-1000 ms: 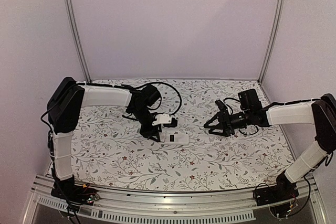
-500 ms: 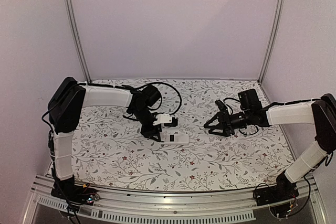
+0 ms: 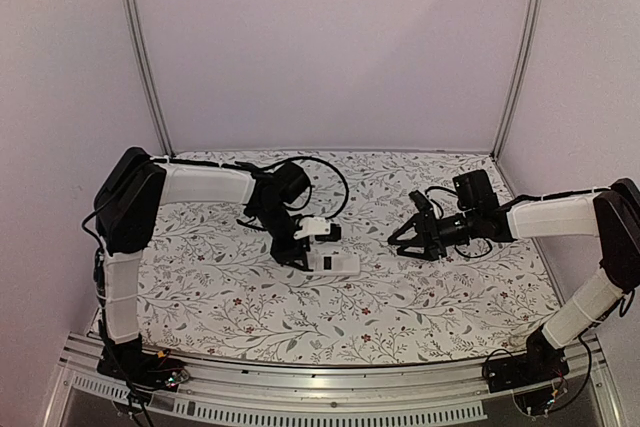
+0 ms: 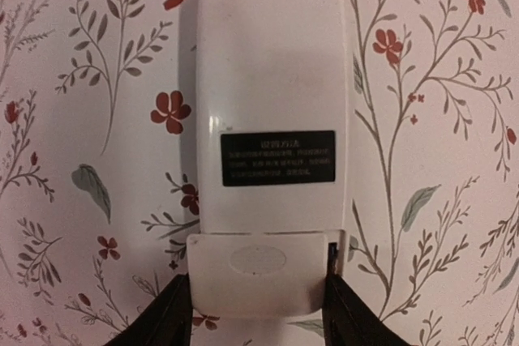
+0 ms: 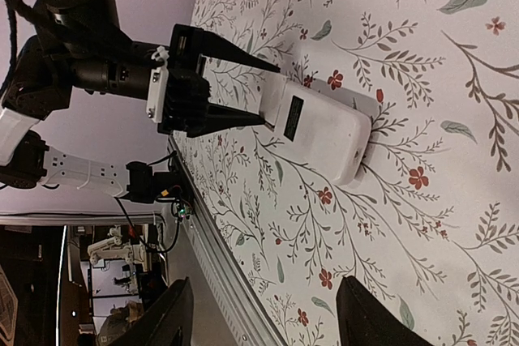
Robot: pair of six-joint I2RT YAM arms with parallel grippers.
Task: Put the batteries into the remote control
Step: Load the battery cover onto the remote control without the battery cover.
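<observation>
The remote control (image 3: 337,264) lies back-up on the table, white with a black label (image 4: 278,157). My left gripper (image 3: 300,250) is at the remote's left end and is opening around the thin white cover piece (image 4: 258,269). The cover lies over the remote's near end, with a dark sliver of the recess showing at its right edge. The batteries are not in view. My right gripper (image 3: 405,238) is open and empty, well to the right of the remote. In the right wrist view the remote (image 5: 324,131) lies beyond my right gripper (image 5: 263,293), with my left gripper (image 5: 235,91) at its far end.
The table is covered with a floral cloth (image 3: 230,307). An aluminium rail (image 3: 330,387) runs along the near edge. Pale walls and metal posts (image 3: 140,57) close off the back and sides.
My left gripper has shifted a little to the right with the cover, closer onto the remote's end. The right arm has not moved.
</observation>
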